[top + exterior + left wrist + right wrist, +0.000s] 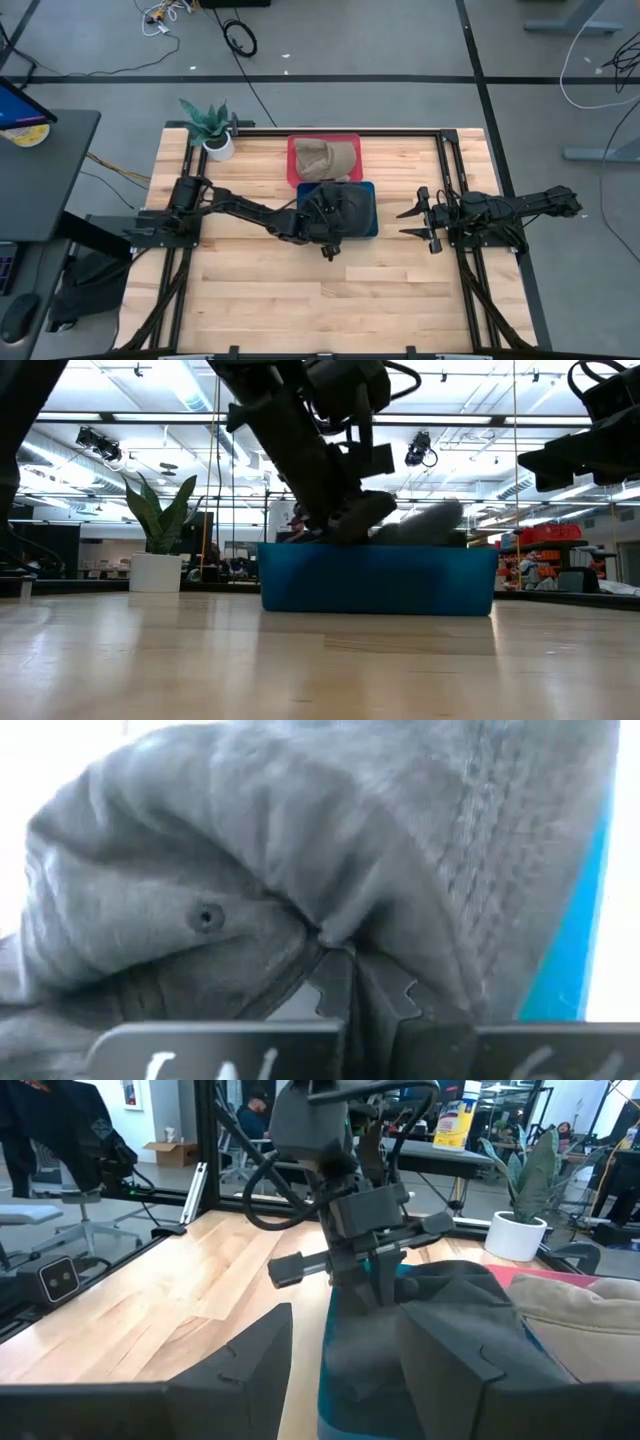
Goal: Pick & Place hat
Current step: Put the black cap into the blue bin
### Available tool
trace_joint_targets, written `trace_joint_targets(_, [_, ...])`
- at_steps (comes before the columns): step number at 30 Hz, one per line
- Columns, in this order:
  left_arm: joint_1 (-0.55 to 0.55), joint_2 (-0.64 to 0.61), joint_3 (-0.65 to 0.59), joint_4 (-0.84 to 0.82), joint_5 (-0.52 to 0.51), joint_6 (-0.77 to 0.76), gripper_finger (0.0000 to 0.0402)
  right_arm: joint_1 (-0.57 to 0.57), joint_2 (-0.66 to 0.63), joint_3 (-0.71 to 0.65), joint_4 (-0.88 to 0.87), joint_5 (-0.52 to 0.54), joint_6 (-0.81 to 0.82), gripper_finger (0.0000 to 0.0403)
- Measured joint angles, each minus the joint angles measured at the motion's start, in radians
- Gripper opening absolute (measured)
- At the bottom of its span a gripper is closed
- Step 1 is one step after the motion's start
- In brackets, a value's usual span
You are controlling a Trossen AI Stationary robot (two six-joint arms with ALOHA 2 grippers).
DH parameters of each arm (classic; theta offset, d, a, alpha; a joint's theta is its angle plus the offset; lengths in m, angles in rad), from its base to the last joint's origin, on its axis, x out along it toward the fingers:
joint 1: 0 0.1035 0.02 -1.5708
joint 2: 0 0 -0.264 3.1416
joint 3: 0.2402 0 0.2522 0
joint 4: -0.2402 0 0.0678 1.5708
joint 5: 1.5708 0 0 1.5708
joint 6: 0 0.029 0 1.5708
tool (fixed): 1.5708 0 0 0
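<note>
On the left of the wooden table [260,300], a potted plant [212,130] stands at the far corner, clear of the work. The left hand [330,236] reaches to the middle and is pinched shut on the fabric of a dark grey hat [345,205] lying in a blue tray [372,228], likely to grip it for lifting; a tan hat [325,158] rests in the red tray [352,142] just behind. On the right, the right hand [420,223] waits with fingers partly open, holding nothing.
</note>
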Motion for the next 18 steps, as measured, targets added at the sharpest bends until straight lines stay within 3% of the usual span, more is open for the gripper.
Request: trace_joint_targets(18, [-0.059, -0.012, -0.003, -0.034, 0.128, -0.008, 0.0020, 0.000, 0.000, 0.000, 0.000, 0.000, 0.000, 0.0185])
